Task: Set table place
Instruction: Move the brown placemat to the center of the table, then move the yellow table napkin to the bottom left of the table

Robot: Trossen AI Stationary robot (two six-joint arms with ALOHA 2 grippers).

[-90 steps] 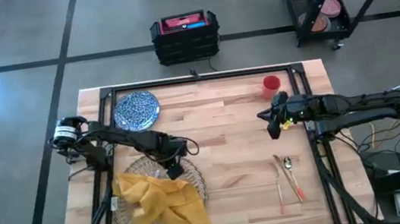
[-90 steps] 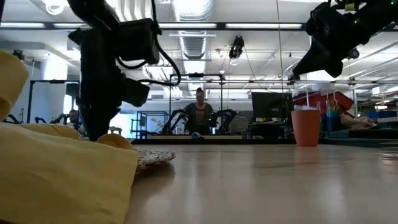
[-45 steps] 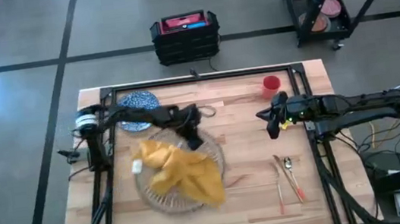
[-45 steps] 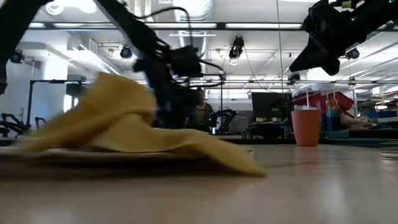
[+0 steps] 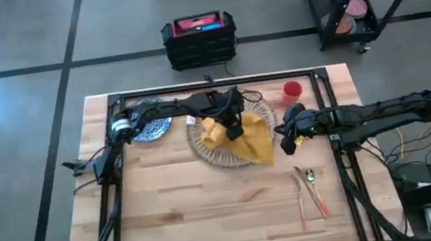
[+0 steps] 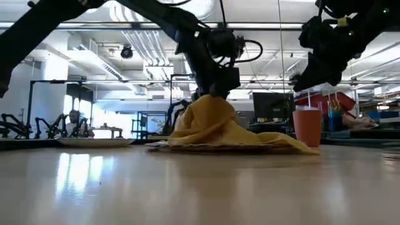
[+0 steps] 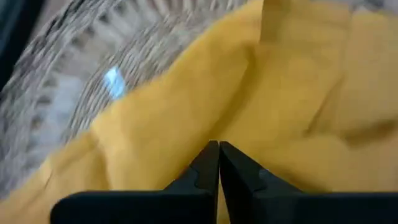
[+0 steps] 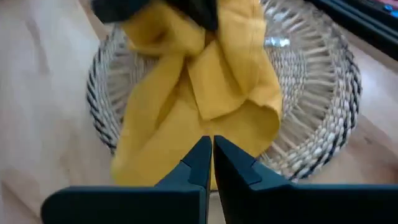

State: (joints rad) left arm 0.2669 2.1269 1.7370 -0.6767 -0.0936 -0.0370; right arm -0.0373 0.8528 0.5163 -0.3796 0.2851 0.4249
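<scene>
The small blue-patterned plate (image 5: 147,119) sits at the far left of the table (image 5: 211,220), uncovered. The woven placemat, a second ago at the near left edge, now lies at far centre with the yellow napkin (image 5: 244,137) heaped on it. The left gripper (image 5: 232,124) has dragged it there; its fingers look pressed together in the cloth over the placemat, though whether they pinch napkin alone or the rim too is unclear. That puts the placemat in the middle of the far half, so the napkin probably has to come off next. The right gripper (image 5: 289,138), fingers closed on nothing, is just beside the placemat's right rim. The red-orange cup (image 5: 292,90) stands near the far right edge; the orange-handled cutlery (image 5: 311,191) lies near right. The near half is open wood for moving.
</scene>
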